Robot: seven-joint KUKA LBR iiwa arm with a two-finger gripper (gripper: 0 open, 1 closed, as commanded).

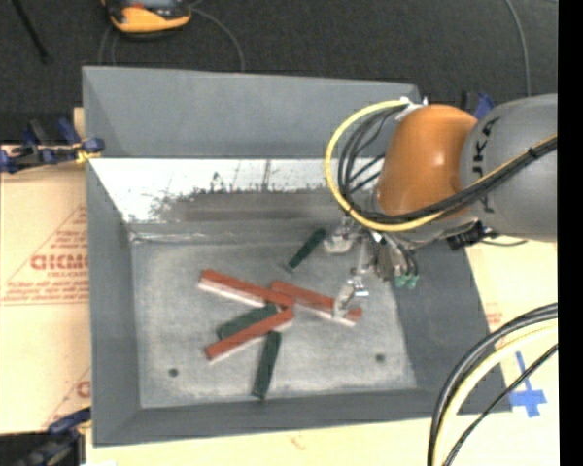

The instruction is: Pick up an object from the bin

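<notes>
the gripper (353,297) hangs over the right end of a red stick (316,302), part of a crossed heap of red and green sticks (243,326) in the middle of the bin (112,289); whether it is apart or together, i cannot tell.

Moderate light, with pale glare on the back wall of the bin (223,187) and faint shadows beneath the sticks (275,301)

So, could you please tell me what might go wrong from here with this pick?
One: the gripper is over the very right end of the long red bar, far from its middle; grasped there, the bar may well tilt or slip out. Two: that bar lies crossed with other red and green bars in a heap, so lifting it could drag or scatter them.
</notes>
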